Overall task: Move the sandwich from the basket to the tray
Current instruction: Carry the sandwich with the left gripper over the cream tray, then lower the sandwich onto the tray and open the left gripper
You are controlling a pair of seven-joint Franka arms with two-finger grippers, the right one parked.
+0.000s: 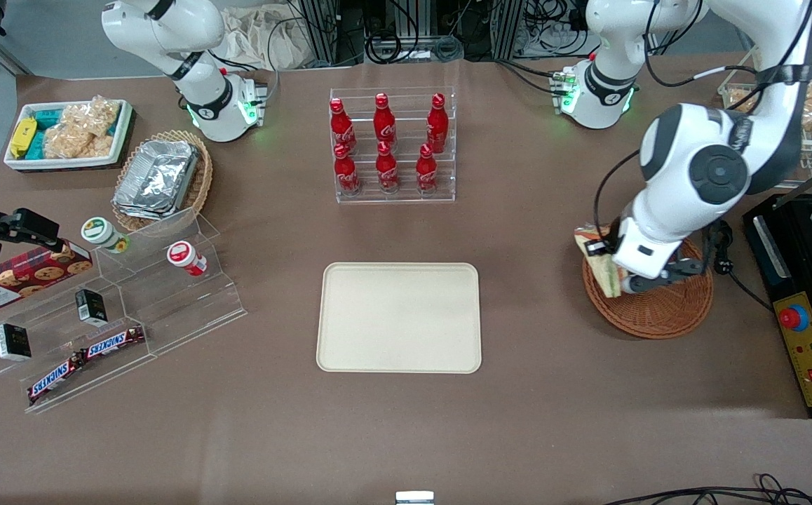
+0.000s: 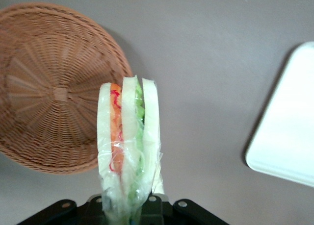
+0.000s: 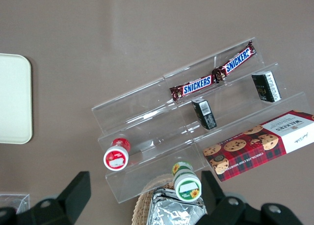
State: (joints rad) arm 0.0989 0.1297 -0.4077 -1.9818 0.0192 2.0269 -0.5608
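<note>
With the sandwich clamped in our gripper, we hold it above the basket rim at the front view's right. The tray, frame centre, lies bare; carrying and placing remain.

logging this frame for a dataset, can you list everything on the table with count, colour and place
sandwich: one, pale bread with orange and green filling, wrapped, held over the basket's edge
basket: one, reddish-brown wicker, toward the working arm's end
tray: one, cream, mid-table, bare
cola bottles: six, red, in a clear rack, farther from the front camera than the tray
foil trays: stack, silver, in a tan basket, toward the parked arm's end
white bin: one, holding bagged snacks, beside the foil trays
clear stepped shelf: one, holding two Snickers bars, a cookie box, two cups, two small dark boxes
black appliance: one, at the working arm's end
gripper: left arm's, shut on the sandwich, above the basket
</note>
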